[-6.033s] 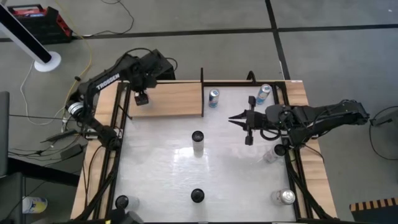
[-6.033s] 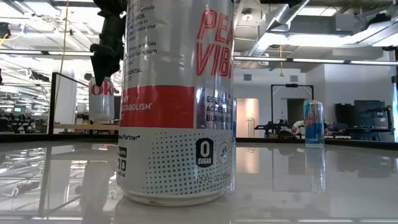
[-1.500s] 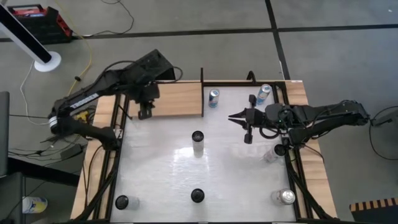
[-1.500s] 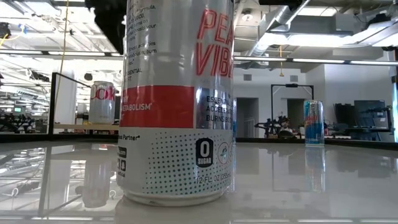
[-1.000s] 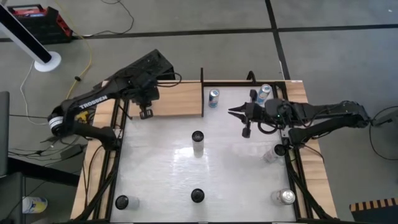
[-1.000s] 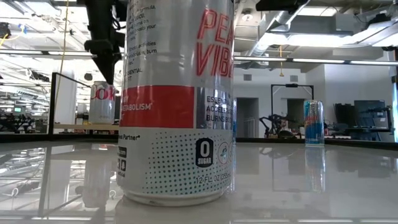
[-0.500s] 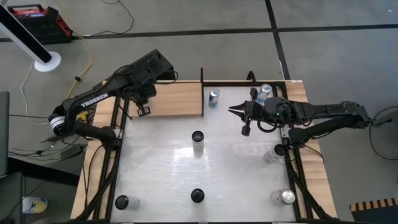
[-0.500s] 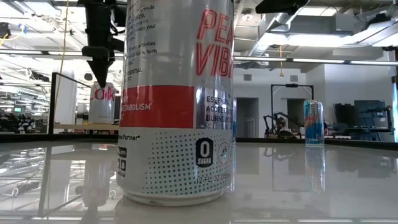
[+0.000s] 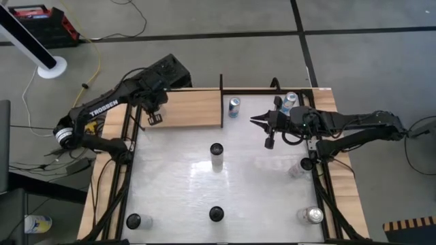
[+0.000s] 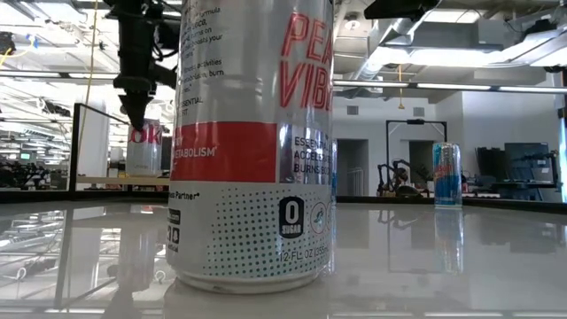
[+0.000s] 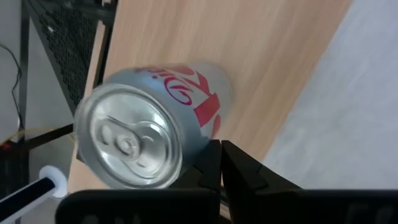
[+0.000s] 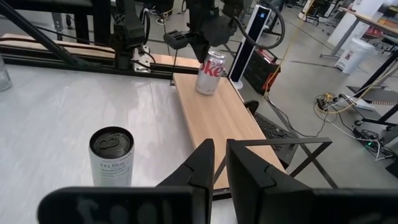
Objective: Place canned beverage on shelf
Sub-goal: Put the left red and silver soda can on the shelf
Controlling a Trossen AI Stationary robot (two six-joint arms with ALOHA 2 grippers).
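Note:
A silver Diet Coke can [image 12: 210,64] stands upright on its base at the left end of the light-wood shelf [image 9: 194,107]; my left arm hides it in the high view. My left gripper [image 12: 199,45] is shut and points steeply down. Its tip hangs just over the can's top rim [image 11: 127,140], on the side toward the table's near edge. The low view shows this tip [image 10: 137,120] right at the can [image 10: 144,149]; I cannot tell whether they touch. My right gripper [image 9: 255,121] hovers slightly open over the far right of the table, pointing left and holding nothing.
A blue-silver can [image 9: 234,107] stands by the shelf's right end, another [image 9: 289,102] at the far right. A white Celsius can [image 9: 216,155] stands mid-table. More cans [image 9: 216,214] [image 9: 133,220] [image 9: 313,216] line the near edge. A black frame borders the shelf.
My left gripper, open earlier and since shut, has drifted toward the table's left edge and a little toward the far edge, and has sunk slightly. It has come to stand over the Coke can. The can has stayed in place on the shelf.

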